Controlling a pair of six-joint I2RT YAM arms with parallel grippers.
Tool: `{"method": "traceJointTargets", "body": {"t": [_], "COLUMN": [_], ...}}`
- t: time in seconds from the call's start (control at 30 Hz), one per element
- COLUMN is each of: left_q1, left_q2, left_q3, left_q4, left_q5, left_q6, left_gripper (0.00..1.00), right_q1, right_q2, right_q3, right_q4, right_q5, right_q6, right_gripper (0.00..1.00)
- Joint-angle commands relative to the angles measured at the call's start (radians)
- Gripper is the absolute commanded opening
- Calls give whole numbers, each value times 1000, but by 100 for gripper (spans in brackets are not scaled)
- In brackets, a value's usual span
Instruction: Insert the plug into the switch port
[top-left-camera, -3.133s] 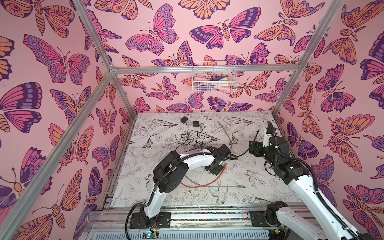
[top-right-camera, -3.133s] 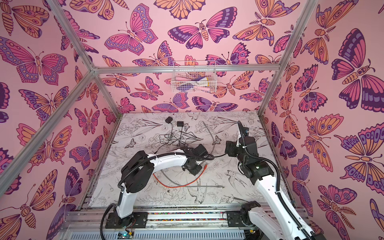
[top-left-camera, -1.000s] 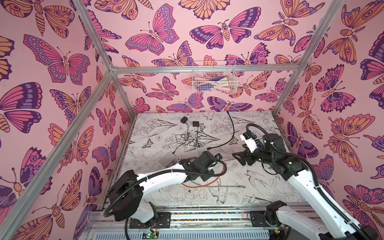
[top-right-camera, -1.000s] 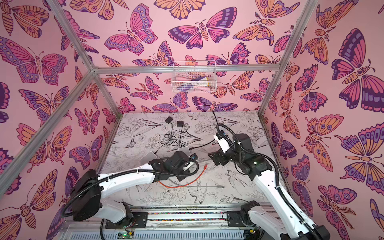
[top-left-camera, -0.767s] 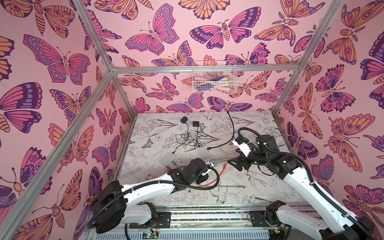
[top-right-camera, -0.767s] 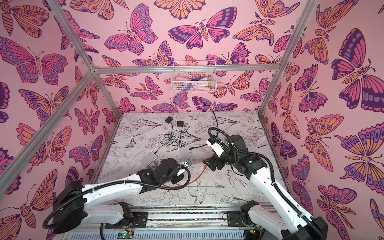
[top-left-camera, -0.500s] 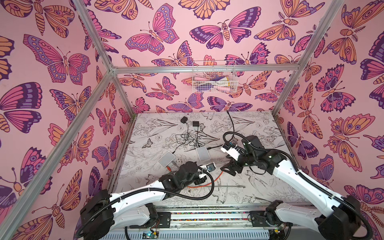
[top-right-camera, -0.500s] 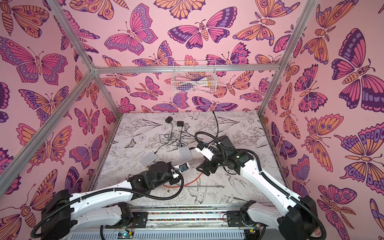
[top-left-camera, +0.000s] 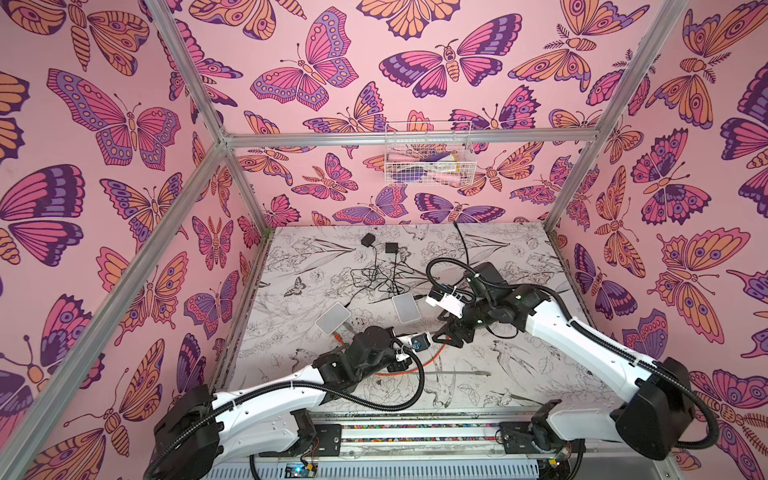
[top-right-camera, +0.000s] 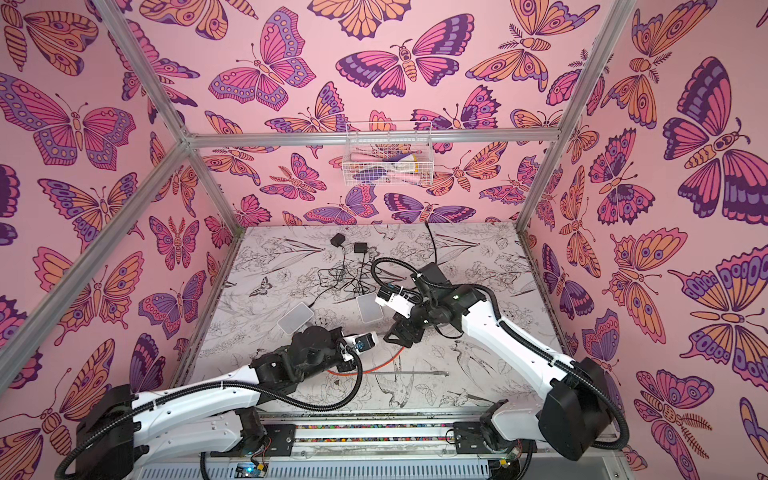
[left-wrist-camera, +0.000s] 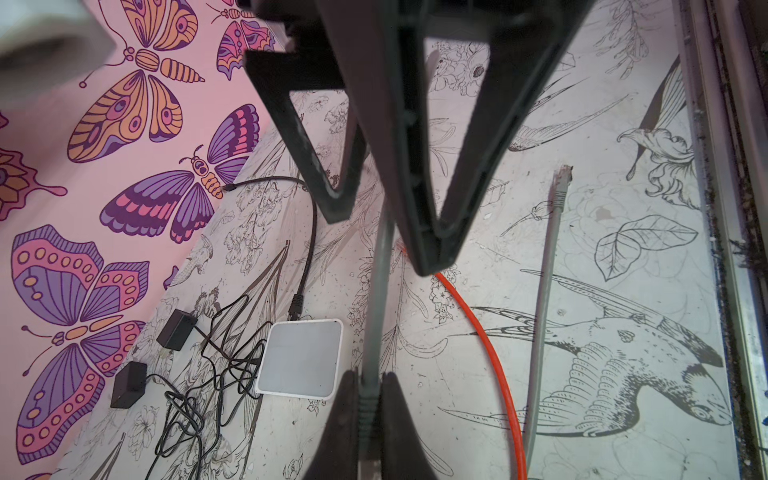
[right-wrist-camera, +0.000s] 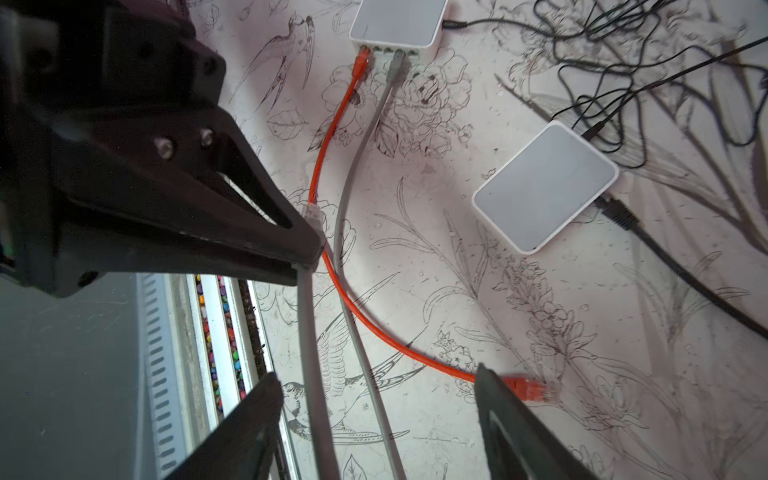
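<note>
My left gripper (left-wrist-camera: 370, 399) is shut on the ribbed grey boot of the plug (right-wrist-camera: 312, 216), whose clear tip sticks out past the fingertips. Its grey cable (right-wrist-camera: 309, 353) runs between the fingers of my right gripper (right-wrist-camera: 374, 415), which is open and not touching it. In both top views the two grippers meet over the mat's middle, the right gripper (top-left-camera: 449, 337) just right of the left arm's wrist. One white switch (right-wrist-camera: 397, 20) has an orange and a grey plug in its ports. A second white switch (right-wrist-camera: 544, 187) lies beside it with only two black leads attached.
An orange cable (right-wrist-camera: 374, 328) curves over the mat and ends in a loose orange plug (right-wrist-camera: 532, 388). Another grey cable end (left-wrist-camera: 563, 174) lies loose near the front rail. Tangled black leads and two black adapters (top-left-camera: 368, 240) sit at the back. A wire basket (top-left-camera: 428, 156) hangs on the rear wall.
The left gripper has risen, and the right one has moved toward the front of the mat. The right gripper has swung left and now straddles the grey cable close to the left gripper, which still holds the plug.
</note>
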Motion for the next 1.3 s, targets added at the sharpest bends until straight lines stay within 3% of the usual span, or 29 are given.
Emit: {"method": "traceJointTargets", "body": {"t": [0.0, 0.1, 0.13, 0.2, 0.3, 0.33, 0.43, 0.5, 0.63, 0.73, 0.8, 1.07, 1.27], "left_q1": [-8, -13, -14, -15, -14, -12, 32, 103, 331, 471, 512, 513, 447], "left_q2": [6, 12, 12, 6, -37, -66, -192, -265, -363, -317, -240, 125, 281], "left_q3": [0, 4, 7, 9, 13, 16, 27, 13, -68, -153, -180, -235, -168], "left_q4": [37, 42, 43, 47, 47, 44, -14, -20, 75, 282, 413, 1033, 1145], "left_q5": [-19, -25, -32, -49, -106, -130, -86, 5, 321, 522, 621, 769, 793], "left_q6": [11, 1, -8, -42, -149, -204, -359, -506, -845, -1129, -1261, -1582, -1610], "left_gripper": [0, 0, 0, 4, 67, 81, 95, 97, 93, 86, 81, 72, 68], "right_q1": [29, 43, 46, 48, 48, 48, 48, 47, 48, 49, 49, 67, 73], "right_q2": [14, 23, 23, 13, -39, -64, -171, -251, -394, -484, -526, -603, -571], "right_q3": [38, 50, 53, 50, -1, -28, -133, -208, -328, -424, -496, -642, -647], "right_q4": [-51, -61, -73, -62, 2, 32, 164, 249, 385, 521, 625, 866, 935], "right_q5": [-59, -62, -75, -55, 23, 54, 169, 213, 216, 211, 204, 198, 181], "right_q6": [-29, -19, -20, 6, 45, 58, 92, 93, 91, 107, 125, 163, 194], "right_gripper": [55, 6, 0, 0, 0, 0, 0, 0, 0, 0, 0, 0, 0]}}
